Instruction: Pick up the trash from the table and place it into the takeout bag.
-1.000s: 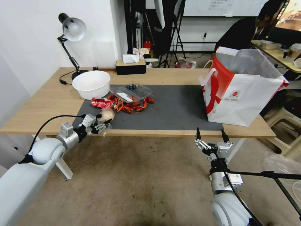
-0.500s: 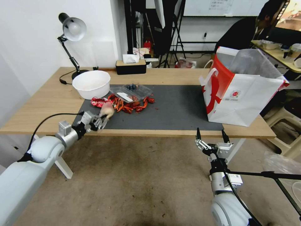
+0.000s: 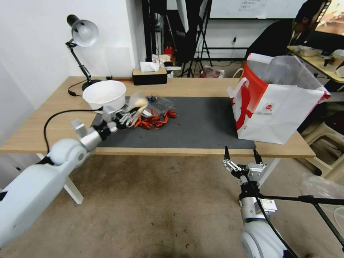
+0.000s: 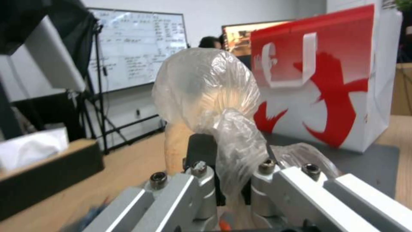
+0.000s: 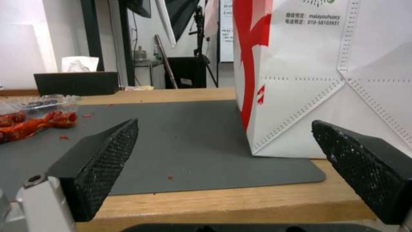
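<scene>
Knotted bag point(image 3: 137, 102) with beige lump was off the table point(image 3: 53, 118), pinched at its twisted neck between the closed fingers of the left gripper point(image 3: 126, 115) above the mat's point(image 3: 200, 125) left end, beside the bowl point(image 3: 104, 95) and over the red scraps point(image 3: 154, 122); blurred in head view. The fingertips were hidden by plastic in the wrist view. Right gripper point(image 3: 240, 153) hung just above the table's near edge, fingers spread wide, empty, short of the takeout bag point(image 3: 276, 111).

- Knotted clear bag point(image 3: 138, 103) with beige lump hung above the table point(image 3: 53, 118), near the white bowl point(image 3: 104, 95).
- Red scraps point(image 3: 154, 122) littered the grey mat.
- Takeout bag point(image 3: 277, 111) stood open at right.
</scene>
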You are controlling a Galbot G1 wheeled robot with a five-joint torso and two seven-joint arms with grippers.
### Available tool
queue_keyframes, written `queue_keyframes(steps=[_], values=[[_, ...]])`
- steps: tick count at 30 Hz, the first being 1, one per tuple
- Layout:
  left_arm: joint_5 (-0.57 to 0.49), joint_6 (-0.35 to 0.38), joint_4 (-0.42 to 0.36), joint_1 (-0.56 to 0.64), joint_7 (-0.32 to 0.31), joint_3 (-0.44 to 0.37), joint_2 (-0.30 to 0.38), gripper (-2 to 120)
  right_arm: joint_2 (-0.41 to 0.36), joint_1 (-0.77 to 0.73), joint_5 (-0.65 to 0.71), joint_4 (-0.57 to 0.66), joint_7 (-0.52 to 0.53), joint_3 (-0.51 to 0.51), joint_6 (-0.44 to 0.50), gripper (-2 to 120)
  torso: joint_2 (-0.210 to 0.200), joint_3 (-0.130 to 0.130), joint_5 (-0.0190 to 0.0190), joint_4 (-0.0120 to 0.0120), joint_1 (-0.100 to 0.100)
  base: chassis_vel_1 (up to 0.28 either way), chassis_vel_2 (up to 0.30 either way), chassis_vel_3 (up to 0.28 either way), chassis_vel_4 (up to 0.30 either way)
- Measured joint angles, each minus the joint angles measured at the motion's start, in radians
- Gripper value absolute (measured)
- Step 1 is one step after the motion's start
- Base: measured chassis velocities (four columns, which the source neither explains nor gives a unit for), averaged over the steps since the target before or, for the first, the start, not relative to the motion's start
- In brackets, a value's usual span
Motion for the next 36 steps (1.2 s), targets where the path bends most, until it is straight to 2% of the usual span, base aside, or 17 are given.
queue_keyframes(steps=[2,7,10,11,13,15,17,18,21,22,28,29,33,36], values=[[-0.016,0.002,0.024,-0.078,-0.003,0.061,-0.017,3,0.004,0.0,-0.005,0.0,0.0,0.0,0.0,100,0.0,0.0,-0.0005,0.0,0.0,0.0,0.0,0.0,0.0],[-0.039,0.005,0.059,-0.186,-0.009,0.14,-0.042,3,0.012,-0.001,-0.015,-0.003,0.001,-0.001,0.001,100,0.0,0.0,-0.0005,0.0001,0.0,0.0,0.0,0.0,0.0],[-0.069,0.006,0.098,-0.301,-0.012,0.228,-0.07,3,0.022,-0.005,-0.026,-0.003,0.002,-0.002,0.002,100,0.0,0.0,0.0003,0.0001,0.0,0.0,0.0,0.0,0.0],[-0.069,0.006,0.098,-0.301,-0.012,0.228,-0.07,3,0.022,-0.005,-0.026,-0.003,0.002,-0.002,0.002,100,0.0,0.0,0.0003,0.0001,0.0,0.0,0.0,0.0,0.0],[-0.085,0.006,0.138,-0.384,-0.015,0.304,-0.103,3,0.029,-0.006,-0.032,-0.003,0.002,-0.002,0.002,100,0.0,0.0,-0.0002,-0.0001,0.0,0.0,0.0,0.0,0.0],[-0.088,0.006,0.147,-0.404,-0.016,0.323,-0.113,3,0.031,-0.006,-0.032,-0.003,0.002,-0.002,0.002,100,0.0,0.0,-0.0001,0.0,0.0,0.0,0.0,0.0,0.0],[-0.105,0.006,0.185,-0.474,-0.02,0.386,-0.152,3,0.036,-0.006,-0.035,-0.004,0.002,0.0,0.002,100,0.0,0.0,-0.0003,0.0,0.0,0.0,0.0,0.0,0.0],[-0.105,0.006,0.185,-0.474,-0.02,0.386,-0.152,3,0.036,-0.006,-0.035,-0.004,0.002,0.0,0.002,100,0.0,0.0,-0.0003,0.0,0.0,0.0,0.0,0.0,0.0],[-0.121,0.007,0.252,-0.577,-0.025,0.465,-0.234,3,0.045,-0.006,-0.041,-0.003,0.003,0.0,0.001,100,0.0,0.0,-0.0002,0.0001,0.0,0.0,0.0,0.0,0.0],[-0.121,0.007,0.252,-0.577,-0.025,0.465,-0.234,3,0.045,-0.006,-0.041,-0.003,0.003,0.0,0.001,100,0.0,0.0,-0.0002,0.0001,0.0,0.0,0.0,0.0,0.0],[-0.138,0.01,0.342,-0.701,-0.03,0.546,-0.372,3,0.05,-0.005,-0.043,-0.001,0.004,0.004,-0.001,100,0.0,0.0,0.0001,0.0,0.0,0.0,0.0,0.0,0.0],[-0.138,0.01,0.342,-0.701,-0.03,0.546,-0.372,3,0.05,-0.005,-0.043,-0.001,0.004,0.004,-0.001,100,0.0,0.0,0.0001,0.0,0.0,0.0,0.0,0.0,0.0],[-0.144,0.01,0.397,-0.775,-0.036,0.583,-0.457,3,0.053,-0.005,-0.044,-0.002,0.005,0.007,-0.001,100,0.0,0.0,0.0,-0.0001,0.0,0.0,0.0,0.0,0.0],[-0.149,0.011,0.42,-0.811,-0.037,0.605,-0.486,3,0.053,-0.005,-0.044,-0.002,0.006,0.008,-0.001,100,0.0,0.0,0.0,0.0003,0.0,0.0,0.0,0.0,0.0]])
